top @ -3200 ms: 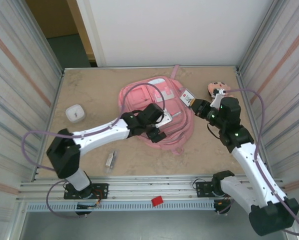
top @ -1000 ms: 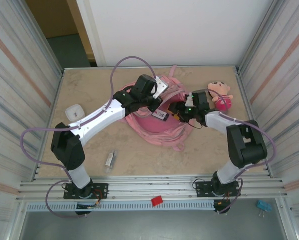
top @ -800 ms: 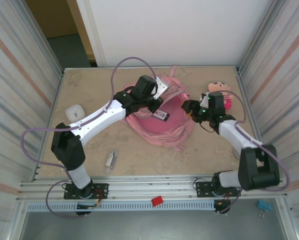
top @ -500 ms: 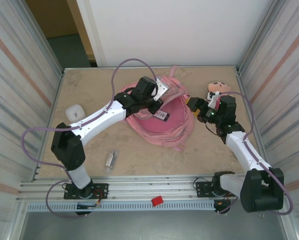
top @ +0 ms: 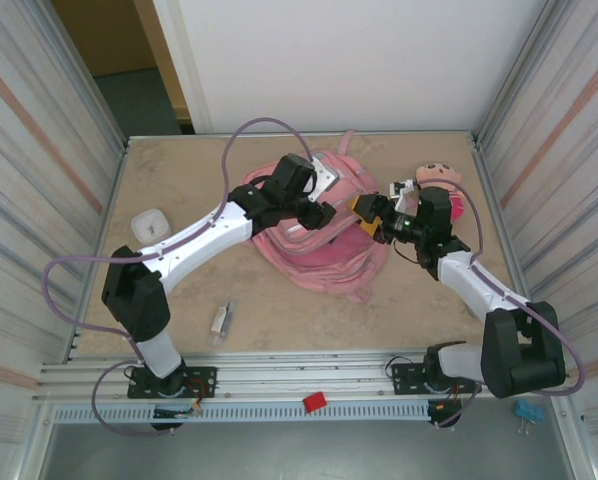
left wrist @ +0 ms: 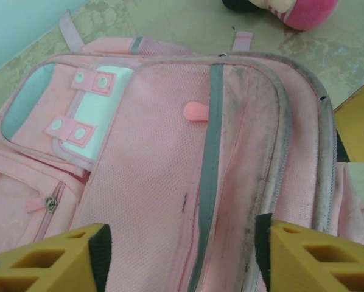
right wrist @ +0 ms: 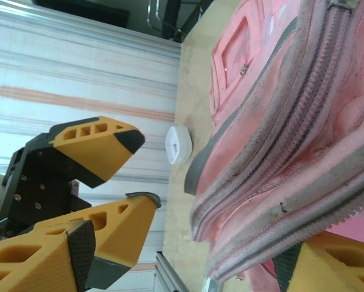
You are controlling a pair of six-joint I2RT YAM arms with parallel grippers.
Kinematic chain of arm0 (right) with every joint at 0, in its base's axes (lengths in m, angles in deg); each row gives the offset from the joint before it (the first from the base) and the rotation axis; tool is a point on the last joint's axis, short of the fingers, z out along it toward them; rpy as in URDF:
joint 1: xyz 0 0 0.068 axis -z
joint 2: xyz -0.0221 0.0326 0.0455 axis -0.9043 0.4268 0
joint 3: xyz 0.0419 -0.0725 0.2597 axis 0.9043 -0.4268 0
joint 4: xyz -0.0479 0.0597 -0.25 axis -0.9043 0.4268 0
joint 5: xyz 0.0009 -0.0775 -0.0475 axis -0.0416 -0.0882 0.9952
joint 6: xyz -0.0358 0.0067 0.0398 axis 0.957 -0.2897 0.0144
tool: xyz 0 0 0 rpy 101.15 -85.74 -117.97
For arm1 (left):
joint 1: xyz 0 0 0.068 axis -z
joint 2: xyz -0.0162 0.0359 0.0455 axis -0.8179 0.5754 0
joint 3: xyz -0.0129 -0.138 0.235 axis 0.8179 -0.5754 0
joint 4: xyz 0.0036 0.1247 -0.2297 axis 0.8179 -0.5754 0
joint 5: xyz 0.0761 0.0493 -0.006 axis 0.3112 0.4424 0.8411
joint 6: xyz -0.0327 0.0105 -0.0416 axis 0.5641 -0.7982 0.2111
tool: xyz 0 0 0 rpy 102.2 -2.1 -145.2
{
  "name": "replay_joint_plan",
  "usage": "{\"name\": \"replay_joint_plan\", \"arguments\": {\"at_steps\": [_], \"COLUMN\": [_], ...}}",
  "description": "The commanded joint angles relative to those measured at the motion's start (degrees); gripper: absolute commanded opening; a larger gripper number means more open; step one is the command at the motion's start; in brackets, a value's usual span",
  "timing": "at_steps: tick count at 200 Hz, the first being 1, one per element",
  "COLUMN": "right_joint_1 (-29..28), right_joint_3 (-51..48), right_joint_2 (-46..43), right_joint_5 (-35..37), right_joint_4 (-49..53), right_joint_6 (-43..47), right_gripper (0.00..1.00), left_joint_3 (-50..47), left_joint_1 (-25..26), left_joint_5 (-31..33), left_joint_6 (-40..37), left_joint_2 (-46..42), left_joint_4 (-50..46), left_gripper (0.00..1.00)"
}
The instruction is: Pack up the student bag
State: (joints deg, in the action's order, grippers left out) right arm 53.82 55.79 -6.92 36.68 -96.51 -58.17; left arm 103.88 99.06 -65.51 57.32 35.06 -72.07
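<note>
The backpack [top: 324, 262] is lying flat in the middle of the table [top: 179, 175], slightly toward the far side, with its zipped rim slack and folded over on itself. The left gripper [top: 317, 213] is hovering just above the pink mesh, its fingers spread wide with nothing held between them. The right gripper [top: 369, 220] is brought in from the right, released too, and in the right wrist view a fold of the zip edge is seen lying between its open fingers without being pinched.

Trouble could start right here. The two grippers are parked very close together over the same edge of fabric (the left wrist view even catches a yellow finger of the other arm at its right border), so a move by either one toward the opening could end in a knock between them.

The mouth of the backpack is judged to be collapsed, not held apart. If something were pushed in now, it would likely be caught on the zip teeth or shoved along on top of the cloth, and the whole soft backpack could be dragged across the table.

The doll [top: 441, 182] is lying just beyond the right arm at the far right; a swing of that wrist could send it rolling. A small white box [top: 151, 225] at the left and a small flat item [top: 220, 320] nearer the arm bases are waiting outside, well apart from the backpack.
</note>
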Motion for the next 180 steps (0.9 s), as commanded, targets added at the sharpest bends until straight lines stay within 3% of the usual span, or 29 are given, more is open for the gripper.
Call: {"name": "replay_joint_plan", "arguments": {"at_steps": [1, 21, 39, 55, 72, 98, 156, 180], "right_joint_1": [-0.04, 0.02, -0.18, -0.24, -0.38, -0.67, -0.88, -0.95], "right_joint_3": [2.16, 2.31, 2.40, 2.55, 2.82, 3.31, 3.62, 3.59], "right_joint_2": [1.05, 1.59, 1.69, 1.58, 1.25, 0.93, -1.14, -1.13], "right_joint_5": [0.32, 0.86, 1.09, 1.67, 2.14, 2.75, 3.89, 4.07], "right_joint_4": [-1.44, -0.63, -0.46, 0.43, 1.50, 2.80, 5.98, 6.13], "right_joint_6": [0.02, 0.42, 0.53, 1.06, 1.68, 2.46, 4.24, 4.11], "right_gripper": [0.76, 0.75, 0.74, 0.74, 0.74, 0.74, 0.74, 0.74], "left_joint_3": [-3.51, -9.72, -14.43, -17.01, -18.07, -18.42, -13.21, -15.10], "left_joint_1": [-1.94, -6.90, -14.32, -21.54, -26.42, -27.84, -28.67, -30.40], "left_joint_5": [1.07, -0.83, -8.94, -19.80, -27.32, -31.07, -30.56, -35.84], "left_joint_6": [1.61, 3.11, 4.28, 4.87, 6.53, 7.45, 8.17, 10.49], "left_joint_2": [-6.37, -10.32, -12.63, -13.22, -12.04, -8.15, 3.16, 4.37], "left_joint_4": [-0.91, -0.79, -1.62, -2.34, -3.15, -2.72, -6.04, -3.45], "left_gripper": [0.68, 0.71, 0.75, 0.76, 0.76, 0.78, 0.81, 0.79]}}
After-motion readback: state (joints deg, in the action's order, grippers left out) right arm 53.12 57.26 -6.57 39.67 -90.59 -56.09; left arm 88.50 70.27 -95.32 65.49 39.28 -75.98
